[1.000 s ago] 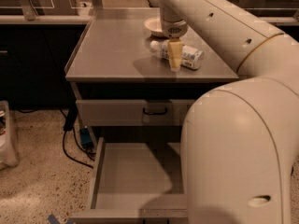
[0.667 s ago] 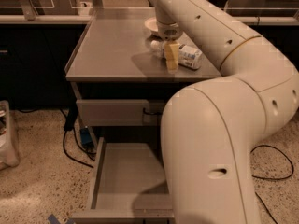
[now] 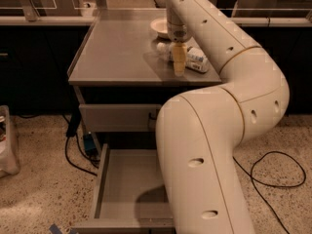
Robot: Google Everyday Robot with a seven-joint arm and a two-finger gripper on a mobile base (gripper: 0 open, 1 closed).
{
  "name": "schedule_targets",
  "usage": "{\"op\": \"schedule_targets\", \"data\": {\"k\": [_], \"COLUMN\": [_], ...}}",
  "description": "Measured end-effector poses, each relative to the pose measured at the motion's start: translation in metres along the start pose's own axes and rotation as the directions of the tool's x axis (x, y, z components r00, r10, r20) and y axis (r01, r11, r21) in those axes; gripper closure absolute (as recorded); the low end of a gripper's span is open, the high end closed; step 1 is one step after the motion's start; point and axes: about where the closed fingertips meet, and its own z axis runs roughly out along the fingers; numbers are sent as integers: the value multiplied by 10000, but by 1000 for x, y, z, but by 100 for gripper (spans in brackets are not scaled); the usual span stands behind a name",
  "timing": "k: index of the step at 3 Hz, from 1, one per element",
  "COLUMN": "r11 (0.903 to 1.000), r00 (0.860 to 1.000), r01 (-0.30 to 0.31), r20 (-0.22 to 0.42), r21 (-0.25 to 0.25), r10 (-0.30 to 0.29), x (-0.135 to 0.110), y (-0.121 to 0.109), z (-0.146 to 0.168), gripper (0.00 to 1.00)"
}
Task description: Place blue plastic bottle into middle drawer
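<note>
The blue plastic bottle [image 3: 196, 60] lies on its side on the grey cabinet top [image 3: 122, 52], white cap to the left, just in front of the cream bowl [image 3: 160, 28]. My gripper [image 3: 179, 64] points down from the arm and sits over the middle of the bottle, hiding part of it. The middle drawer [image 3: 127, 189] is pulled out low at the front, a shallow grey tray with a bare floor. My arm's large link covers its right side.
A closed grey drawer front [image 3: 117, 117] sits under the cabinet top. Black cables [image 3: 73, 152] hang left of the cabinet and another loops on the speckled floor at the right [image 3: 273, 172]. A clear plastic bin stands at the far left.
The arm's big lower links have swung left across the view and cover more of the open drawer. The gripper stays over the bottle, slightly lower. The bottle has not moved.
</note>
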Motion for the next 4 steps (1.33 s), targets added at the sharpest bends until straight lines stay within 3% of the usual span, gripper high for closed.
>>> {"op": "schedule_targets", "data": {"k": [3,4], "r11": [9998,9998], "r00": [9999,9999], "r01": [9,9], "r20": [105,105], "r21": [193,193], "r10": [-11,-11], "x": [-4,-4], "y": [-6,-6], "z": [4,4], "gripper": [82,100]}}
